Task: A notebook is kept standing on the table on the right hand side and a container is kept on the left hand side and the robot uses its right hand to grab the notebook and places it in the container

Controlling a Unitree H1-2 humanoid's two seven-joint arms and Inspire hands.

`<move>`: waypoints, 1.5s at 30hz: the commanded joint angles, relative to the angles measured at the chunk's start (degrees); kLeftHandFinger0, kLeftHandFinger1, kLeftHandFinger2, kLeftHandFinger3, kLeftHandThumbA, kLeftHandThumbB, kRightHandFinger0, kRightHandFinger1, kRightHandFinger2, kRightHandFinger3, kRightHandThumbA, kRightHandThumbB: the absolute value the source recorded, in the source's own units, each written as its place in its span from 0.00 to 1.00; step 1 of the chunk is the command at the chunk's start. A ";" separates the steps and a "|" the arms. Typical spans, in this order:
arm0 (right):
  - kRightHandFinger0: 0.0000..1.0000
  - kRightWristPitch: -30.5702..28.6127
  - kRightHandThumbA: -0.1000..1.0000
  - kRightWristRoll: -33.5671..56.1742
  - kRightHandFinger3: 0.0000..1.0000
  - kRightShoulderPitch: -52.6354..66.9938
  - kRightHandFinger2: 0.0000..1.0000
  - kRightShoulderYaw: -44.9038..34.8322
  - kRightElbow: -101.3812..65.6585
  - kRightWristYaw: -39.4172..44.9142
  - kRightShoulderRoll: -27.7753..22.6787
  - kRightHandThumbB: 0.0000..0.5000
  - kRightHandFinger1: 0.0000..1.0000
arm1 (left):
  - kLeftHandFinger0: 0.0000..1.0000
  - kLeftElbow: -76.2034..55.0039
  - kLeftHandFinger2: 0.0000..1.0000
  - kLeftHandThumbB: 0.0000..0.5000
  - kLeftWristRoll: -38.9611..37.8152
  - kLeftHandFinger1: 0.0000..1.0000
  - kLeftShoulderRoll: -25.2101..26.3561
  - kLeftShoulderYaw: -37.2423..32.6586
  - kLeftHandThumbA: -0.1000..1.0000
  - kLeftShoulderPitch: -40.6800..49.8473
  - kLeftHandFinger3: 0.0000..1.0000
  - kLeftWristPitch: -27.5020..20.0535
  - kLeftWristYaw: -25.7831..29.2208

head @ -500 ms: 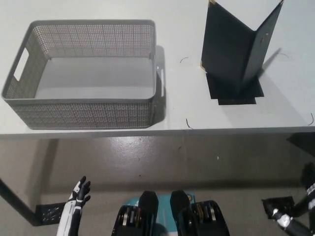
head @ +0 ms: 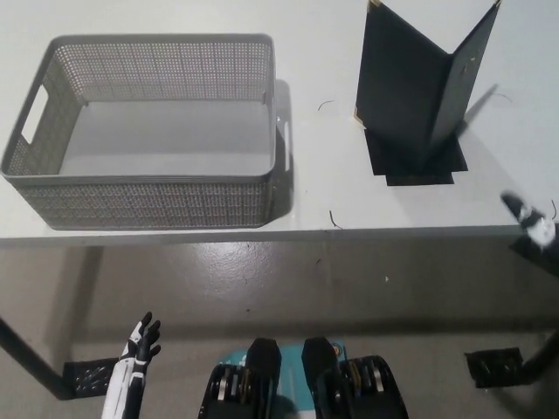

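Notebook [head: 424, 87], black, stands open in a V on the table's [head: 314, 52] right side, likely light, stiff and tippy, best pinched along its top spine, while the grey perforated container [head: 148, 201] at left sits empty, right hand [head: 528, 223] barely showing, fingers' state unclear, left hand [head: 140, 345] low, fingers spread.

Lab-like room: bare white table [head: 218, 214], concrete floor [head: 288, 288]

White table [head: 175, 17] — black square mark [head: 417, 161] on it.
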 commanded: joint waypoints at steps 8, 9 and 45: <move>1.00 11.94 1.00 -1.84 1.00 -17.11 1.00 0.31 15.73 -2.89 -0.41 0.89 1.00 | 1.00 -1.10 1.00 0.79 -0.64 1.00 0.48 -0.89 1.00 1.09 1.00 -3.65 -0.76; 1.00 12.63 1.00 -0.91 1.00 -19.52 1.00 0.27 18.88 -2.76 -0.45 0.90 1.00 | 1.00 -0.86 1.00 0.80 -1.07 1.00 0.37 -1.00 1.00 1.26 1.00 -4.03 -1.04; 0.00 -1.43 0.07 4.19 0.38 -56.13 0.56 -6.00 85.99 -26.47 2.75 0.21 0.13 | 1.00 0.24 1.00 0.84 -3.31 1.00 0.00 -1.55 1.00 3.14 1.00 -5.00 -3.19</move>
